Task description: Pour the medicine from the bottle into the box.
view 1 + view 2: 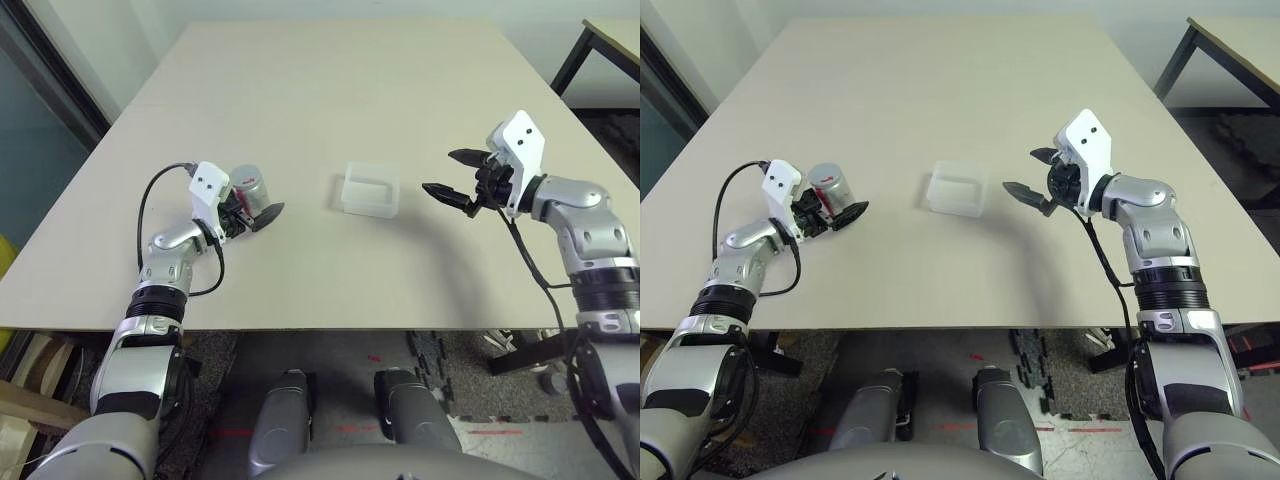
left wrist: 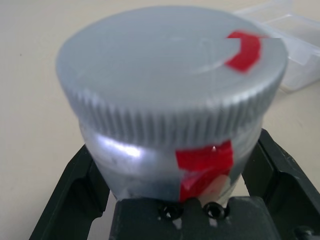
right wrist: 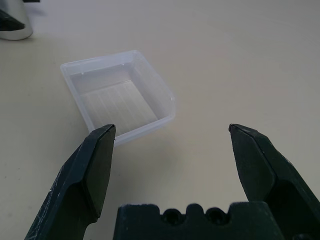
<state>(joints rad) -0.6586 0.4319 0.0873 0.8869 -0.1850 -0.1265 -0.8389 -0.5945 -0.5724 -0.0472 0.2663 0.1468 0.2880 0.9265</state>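
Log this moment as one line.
left gripper: open around capped bottle | right gripper: open, empty | box: empty

A: Condition of the surface (image 1: pixel 330 90)?

B: Pale beige, matte, rectangular. It spans most of the head view, its far edge along the top of the frame and its near edge low across it.

A: Items resting directly on it?

B: Two. A box (image 1: pixel 369 190) of translucent plastic, square with rounded corners, sits just right of centre, mouth up; nothing can be made out inside. A bottle (image 1: pixel 248 189) stands upright at centre left, well apart from the box, grey ribbed cap (image 2: pixel 170 75) on, red label patches on its body.

A: Anything between them?

B: Bare surface only.
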